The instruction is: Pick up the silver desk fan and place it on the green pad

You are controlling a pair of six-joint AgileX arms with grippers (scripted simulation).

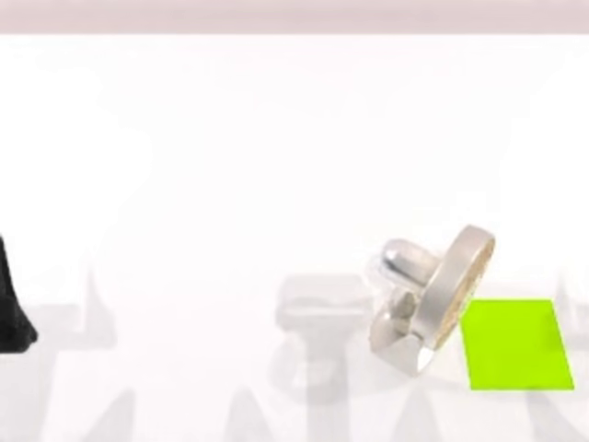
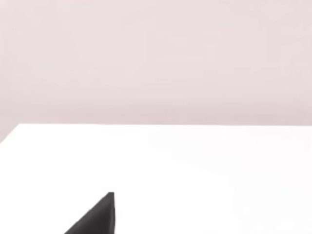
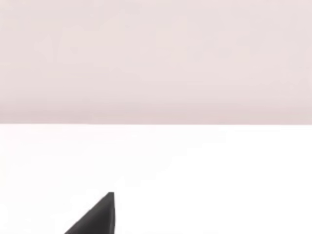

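White table [image 1: 230, 166]; pale pinkish wall [image 1: 294, 14] behind

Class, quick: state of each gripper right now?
Left gripper: cannot be told, holding nothing visible.
Right gripper: cannot be told, away from the silver desk fan.

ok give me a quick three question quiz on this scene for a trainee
1. True or false: the silver desk fan already stands fully on the green pad.
2. Multiple choice: seen from above, the fan stands on which side of the pad? A) top view's left B) top view's right C) on its centre
3. Fill in: the only arm part in the top view is the left arm, at the table's ____ edge.

Key:
1. False; it stands on the white table beside the pad, its ring reaching the pad's left edge.
2. A
3. left
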